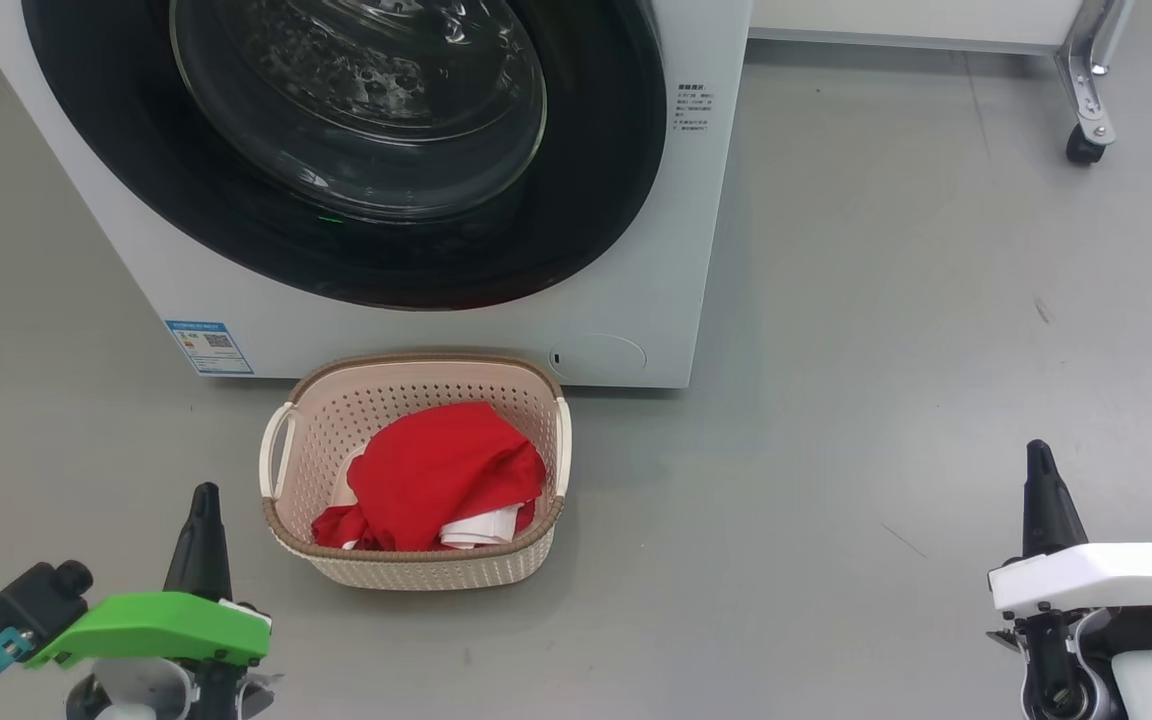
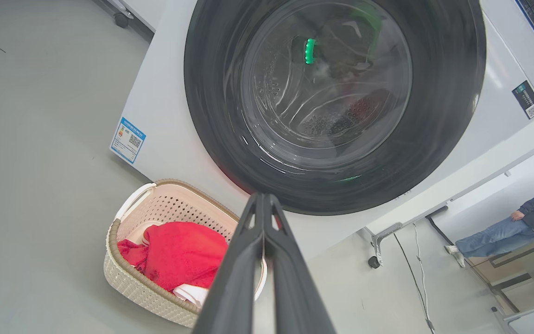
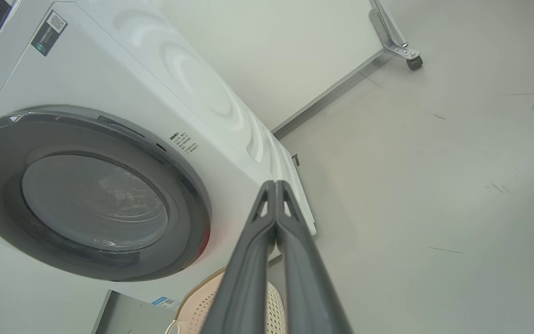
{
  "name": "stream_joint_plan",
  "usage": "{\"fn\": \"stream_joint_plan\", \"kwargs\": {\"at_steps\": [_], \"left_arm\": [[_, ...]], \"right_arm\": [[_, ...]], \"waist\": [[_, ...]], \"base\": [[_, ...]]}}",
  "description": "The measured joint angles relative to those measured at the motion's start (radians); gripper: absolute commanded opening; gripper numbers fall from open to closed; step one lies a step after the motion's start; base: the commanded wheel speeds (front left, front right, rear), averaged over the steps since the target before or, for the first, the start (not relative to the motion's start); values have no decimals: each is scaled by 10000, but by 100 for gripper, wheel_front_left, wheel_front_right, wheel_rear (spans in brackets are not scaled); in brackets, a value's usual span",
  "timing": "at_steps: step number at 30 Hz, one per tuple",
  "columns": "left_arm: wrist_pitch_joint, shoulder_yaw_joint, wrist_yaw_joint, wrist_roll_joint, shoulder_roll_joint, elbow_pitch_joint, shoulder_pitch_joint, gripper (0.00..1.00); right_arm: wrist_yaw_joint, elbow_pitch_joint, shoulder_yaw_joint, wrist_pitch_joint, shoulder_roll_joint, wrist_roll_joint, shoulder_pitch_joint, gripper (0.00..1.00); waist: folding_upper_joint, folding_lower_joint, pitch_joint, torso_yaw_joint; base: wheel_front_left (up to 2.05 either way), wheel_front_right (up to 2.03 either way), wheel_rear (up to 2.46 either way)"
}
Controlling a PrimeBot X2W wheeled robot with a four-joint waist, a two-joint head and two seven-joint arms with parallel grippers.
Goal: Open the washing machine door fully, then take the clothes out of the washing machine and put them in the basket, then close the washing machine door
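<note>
The white washing machine (image 1: 636, 200) fills the top of the head view, and its black-rimmed glass door (image 1: 356, 150) lies shut flat against the front. On the floor before it stands the cream basket (image 1: 416, 575), holding the red and white clothes (image 1: 436, 475). My left gripper (image 1: 204, 492) is shut and empty at the lower left, just left of the basket. At the lower right my right gripper (image 1: 1038, 448) is shut and empty too, well clear of the basket. The left wrist view shows the door (image 2: 434, 116), basket (image 2: 132, 287) and clothes (image 2: 179, 253); the right wrist view shows the door (image 3: 188, 199).
Grey floor spreads open to the right of the machine. A metal frame leg on a caster (image 1: 1086, 145) stands at the far right back. In the left wrist view a person (image 2: 512, 229) stands far off to one side.
</note>
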Motion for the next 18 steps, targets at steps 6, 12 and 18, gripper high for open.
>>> {"fn": "stream_joint_plan", "kwargs": {"at_steps": [6, 12, 18], "left_arm": [[224, 69, 0, -744, 6, -40, 1, 0], [405, 173, 0, -1450, 13, -61, 1, 0], [650, 276, 0, -2144, 21, -96, 1, 0]], "right_arm": [[0, 84, -90, 221, 2, 773, -6, 0], [36, 163, -192, 430, 6, 1524, -16, 0], [75, 230, -291, 633, 10, 2265, -54, 0]], "waist": [[0, 0, -56, -29], [0, 0, -113, -58], [0, 0, -170, -87]], "base": [[0, 0, 0], [0, 0, 0], [0, 0, 0]]}}
